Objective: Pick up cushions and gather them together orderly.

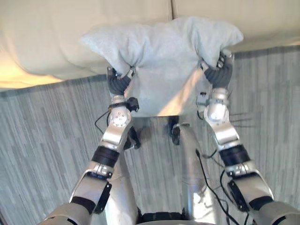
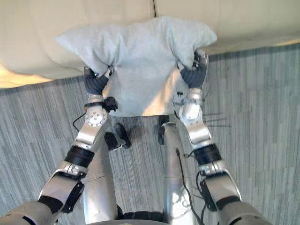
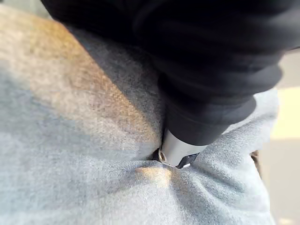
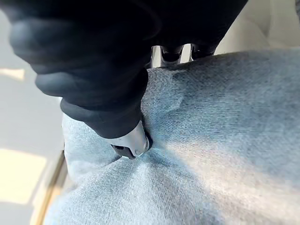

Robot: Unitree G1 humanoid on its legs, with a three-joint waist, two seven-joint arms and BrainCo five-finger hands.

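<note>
A pale grey-blue cushion (image 1: 161, 56) hangs in the air in front of a cream sofa (image 1: 42, 42), held up by both hands. My left hand (image 1: 119, 80) pinches its left side, the cloth bunched around the fingers. My right hand (image 1: 219, 70) grips the right side the same way. In the left wrist view the thumb (image 3: 178, 152) digs into the cushion's fabric (image 3: 84, 140). In the right wrist view the thumb (image 4: 131, 143) presses into the cloth (image 4: 211, 154) as well. The cushion sags between the two grips, its lower edge hanging over the floor.
The cream sofa seat (image 2: 28, 51) runs across the top of the eye views, with a seam (image 2: 153, 7) between its two cushions behind the held one. Grey striped carpet (image 1: 42, 140) covers the floor below.
</note>
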